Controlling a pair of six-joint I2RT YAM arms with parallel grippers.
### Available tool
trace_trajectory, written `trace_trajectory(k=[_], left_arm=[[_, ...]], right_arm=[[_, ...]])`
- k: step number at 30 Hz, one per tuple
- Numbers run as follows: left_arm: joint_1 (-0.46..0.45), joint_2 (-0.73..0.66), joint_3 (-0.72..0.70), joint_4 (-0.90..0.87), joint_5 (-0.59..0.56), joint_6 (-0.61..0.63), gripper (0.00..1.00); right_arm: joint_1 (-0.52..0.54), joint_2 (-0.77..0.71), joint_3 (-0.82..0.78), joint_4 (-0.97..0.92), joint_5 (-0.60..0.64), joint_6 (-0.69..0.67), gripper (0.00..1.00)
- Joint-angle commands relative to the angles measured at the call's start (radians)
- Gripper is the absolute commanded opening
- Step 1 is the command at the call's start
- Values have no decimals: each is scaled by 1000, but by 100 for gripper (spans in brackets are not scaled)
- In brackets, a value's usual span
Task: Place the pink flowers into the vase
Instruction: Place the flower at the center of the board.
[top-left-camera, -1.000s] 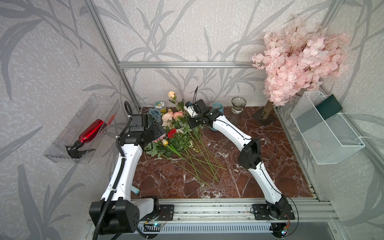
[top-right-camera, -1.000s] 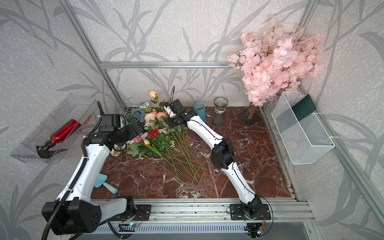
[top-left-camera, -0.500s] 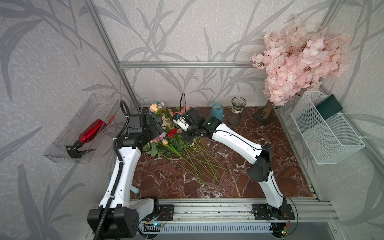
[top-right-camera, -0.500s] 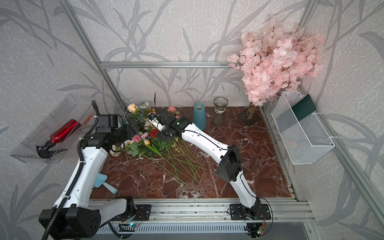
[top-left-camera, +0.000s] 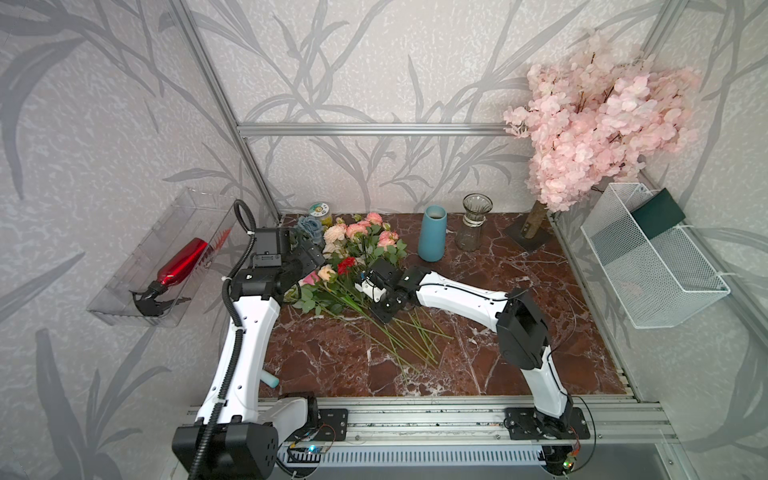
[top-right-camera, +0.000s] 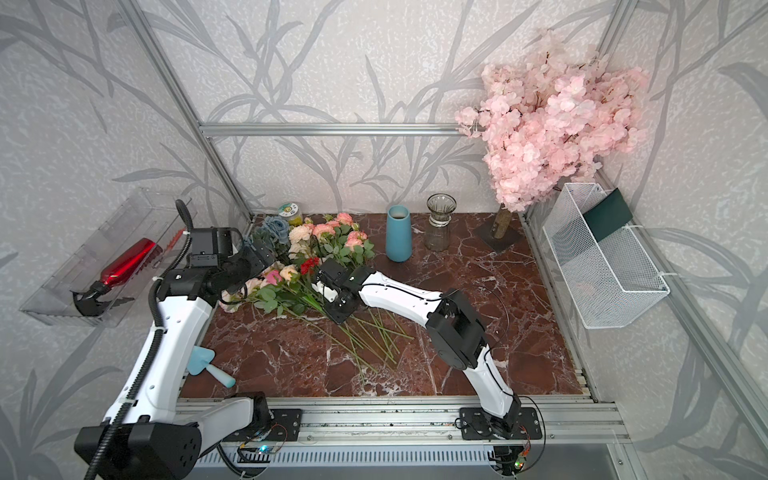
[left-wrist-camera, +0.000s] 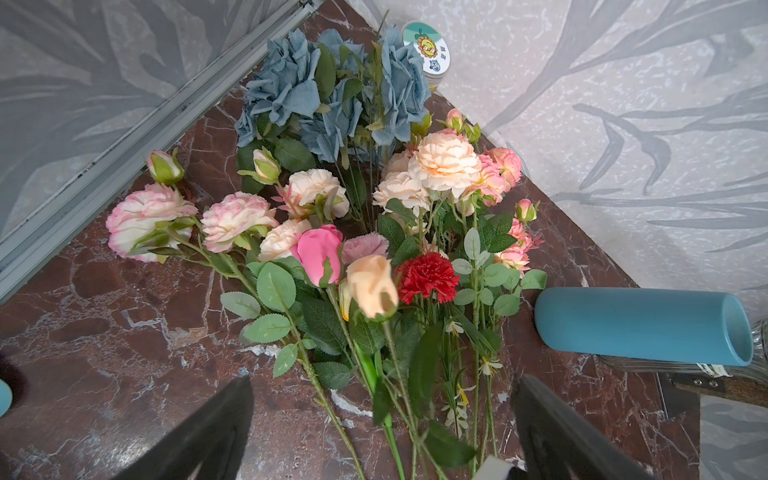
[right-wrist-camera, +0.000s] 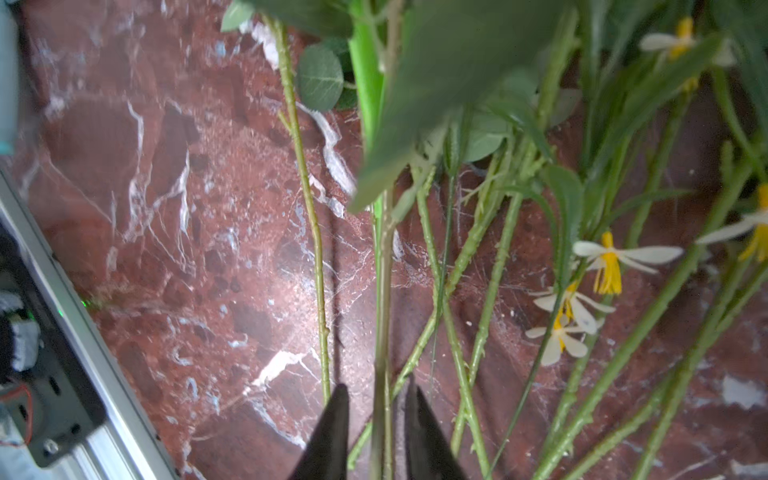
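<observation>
Pink flowers (top-left-camera: 361, 232) lie in a heap at the centre-left of the marble desk (top-left-camera: 519, 353), heads toward the back wall and stems fanned toward the front rail, none in a vase. The blue vase (top-left-camera: 432, 232) and the glass vase (top-left-camera: 471, 226) stand upright just right of the heap. Mixed into the heap are a red carnation (top-left-camera: 346, 264), blue-grey flowers (top-left-camera: 309, 226) and small white-and-yellow blooms (right-wrist-camera: 606, 257), with their stems crossing. The left hand (top-left-camera: 309, 253) is spread wide over the left side of the heap and holds nothing. The right hand (right-wrist-camera: 376, 390) is low over the stems with its fingers narrowly parted; one stem runs between them, with gaps on both sides. A big leaf blurs the upper part of the right wrist view. A blossom tree (top-left-camera: 594, 124) fills the upper right.
</observation>
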Motion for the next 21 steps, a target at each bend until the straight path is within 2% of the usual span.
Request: trace_trajectory(k=[1,3,6,9,12,16,21], left_arm=[[1,-15,24,-19,-22,-5,98],[1,-13,22,-16,-20,-4,98],[1,-5,17,-10,-15,-3,98],[1,1,4,8,-1,-8,98],[-1,19,-17,38,58,-20,98],[-24,62,-35,68,115,-16,98],[-100,131,11,46,55,31,93]], right_arm=[[5,14,60,-27,-3,-5,39],[1,-4,86,-32,13,-28,42],[-20,-29,135,-7,54,-38,40],[-76,-13,214,28,49,-25,28],[-144,71,352,20,76,20,18],[-237,210,536,6,80,94,18],[-301,420,847,-96,-1,111,20]])
